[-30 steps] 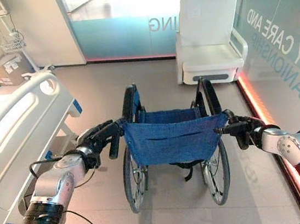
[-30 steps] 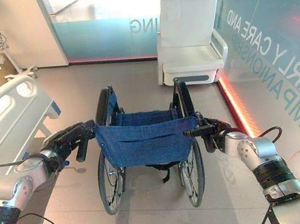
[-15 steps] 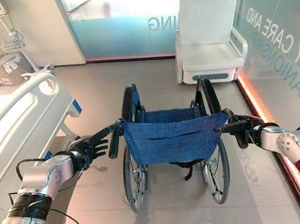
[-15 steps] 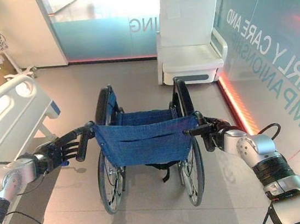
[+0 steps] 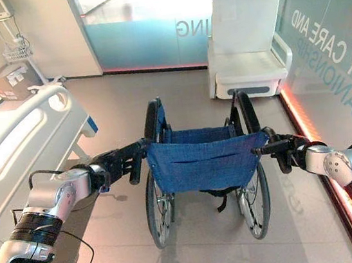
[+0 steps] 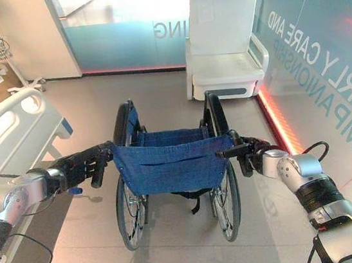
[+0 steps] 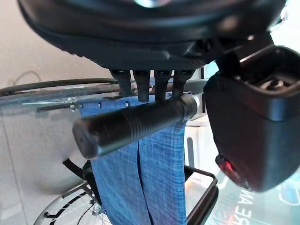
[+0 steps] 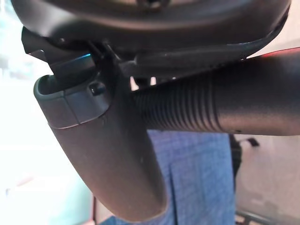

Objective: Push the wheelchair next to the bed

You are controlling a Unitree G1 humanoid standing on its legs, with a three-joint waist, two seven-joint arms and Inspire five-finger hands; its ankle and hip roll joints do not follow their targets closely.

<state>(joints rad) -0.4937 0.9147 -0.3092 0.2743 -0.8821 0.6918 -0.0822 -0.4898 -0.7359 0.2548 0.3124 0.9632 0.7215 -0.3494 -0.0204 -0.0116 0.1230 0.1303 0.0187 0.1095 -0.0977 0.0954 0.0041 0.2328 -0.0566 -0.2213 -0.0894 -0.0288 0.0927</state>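
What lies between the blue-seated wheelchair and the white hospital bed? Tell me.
Bare grey floor, crossed by the robot's left hand at the blue-seated wheelchair's black push handle, beside the white hospital bed, in the left eye view.

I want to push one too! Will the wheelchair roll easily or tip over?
The wheelchair will probably roll easily: big wheels on smooth floor. It's unlikely to tip, with a wheel on each side. Its cloth back looks floppy, so push the handles.
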